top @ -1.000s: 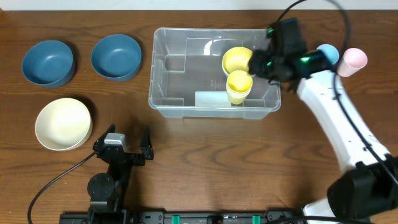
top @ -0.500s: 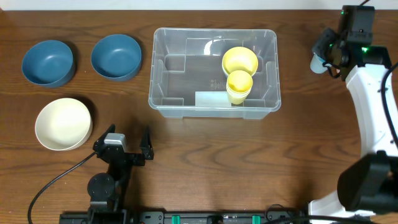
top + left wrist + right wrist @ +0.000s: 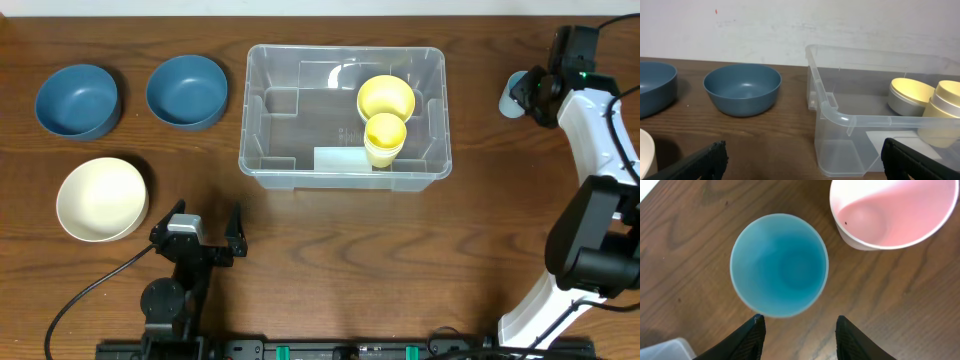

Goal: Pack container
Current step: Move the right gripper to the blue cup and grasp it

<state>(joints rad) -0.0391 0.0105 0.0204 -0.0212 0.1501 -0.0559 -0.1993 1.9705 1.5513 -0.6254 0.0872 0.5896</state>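
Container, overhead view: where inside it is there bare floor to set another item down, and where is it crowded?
Free: the left and middle floor of the container, between its stepped left wall and the yellow bowl. Crowded: the right side, where the bowl and the yellow cup sit close together.

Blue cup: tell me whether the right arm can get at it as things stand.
Probably yes. The right gripper hangs open directly above the blue cup, with nothing between them. The pink cup stands close beside it, though.

Dark wooden table (image 3: 500,250), seemingly scuffed white wall (image 3: 790,25)
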